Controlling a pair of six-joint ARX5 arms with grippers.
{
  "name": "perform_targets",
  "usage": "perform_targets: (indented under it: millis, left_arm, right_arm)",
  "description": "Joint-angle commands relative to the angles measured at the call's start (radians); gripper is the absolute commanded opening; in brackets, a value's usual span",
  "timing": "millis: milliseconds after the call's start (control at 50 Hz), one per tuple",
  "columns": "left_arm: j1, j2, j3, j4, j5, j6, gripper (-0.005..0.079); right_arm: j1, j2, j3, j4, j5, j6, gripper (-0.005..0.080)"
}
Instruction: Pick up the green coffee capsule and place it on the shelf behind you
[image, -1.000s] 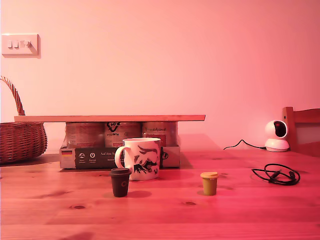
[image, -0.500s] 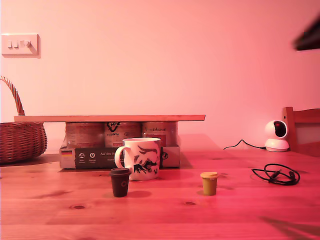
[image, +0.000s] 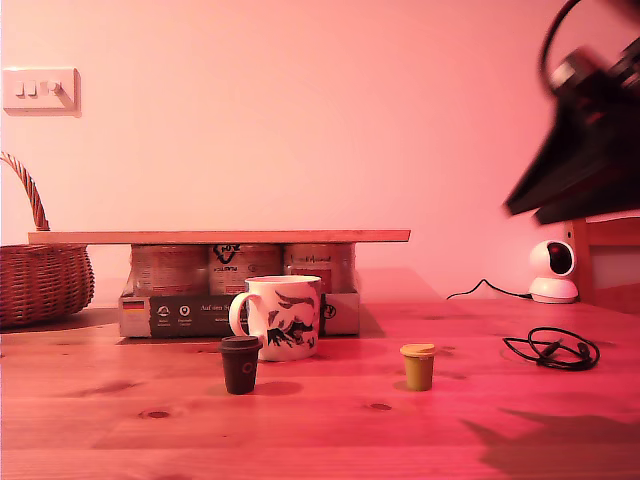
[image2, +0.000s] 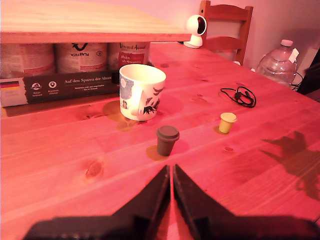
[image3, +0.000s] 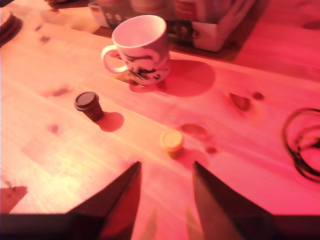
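The green coffee capsule (image: 418, 366) stands upright on the wooden table, toward the exterior view's right of the mug (image: 282, 316). In the second wrist view the capsule (image3: 171, 141) lies just beyond my second gripper (image3: 166, 165), which is open and holds nothing. My first gripper (image2: 170, 168) is shut and empty, low over the table, with the capsule (image2: 227, 122) well ahead and to one side. The shelf (image: 220, 237), a pale plank, rests on a box of cans behind the mug and also shows in the first wrist view (image2: 75, 22). A dark, blurred arm (image: 585, 150) hangs at the exterior view's upper right.
A dark brown capsule (image: 240, 363) stands in front of the mug. A black cable (image: 552, 349), a white camera (image: 553, 270) and a chair (image: 605, 260) are at the exterior view's right. A wicker basket (image: 40, 275) sits at its left. A plastic bottle (image2: 277, 65) stands beyond the table.
A dark arm has come in at the exterior view's upper right and moved down and inward. Its shadow now falls on the table at the lower right. The objects have not moved.
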Motion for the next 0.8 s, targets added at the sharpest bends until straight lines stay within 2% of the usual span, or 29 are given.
perform_targets:
  millis: [0, 160, 440, 580, 780]
  left_arm:
    - [-0.005, -0.007, 0.006, 0.007, 0.001, 0.008, -0.0021]
    - [-0.005, -0.007, 0.006, 0.0, 0.001, 0.008, -0.0021]
    - [-0.005, -0.007, 0.006, -0.018, -0.003, 0.008, -0.0021]
    - [-0.005, -0.007, 0.006, -0.018, -0.004, 0.01, -0.0021]
    - [-0.005, -0.007, 0.006, -0.019, -0.022, 0.015, -0.0021]
  right_arm:
    - [0.018, 0.047, -0.01, 0.02, -0.001, -0.008, 0.0319]
    - [0.048, 0.142, -0.01, 0.073, 0.0, -0.032, 0.0358]
    - [0.051, 0.271, -0.01, 0.18, 0.002, -0.04, 0.0428]
    - [0.063, 0.327, -0.01, 0.288, 0.019, -0.137, 0.0429]
    - [0.062, 0.397, -0.01, 0.399, 0.028, -0.175, 0.0429]
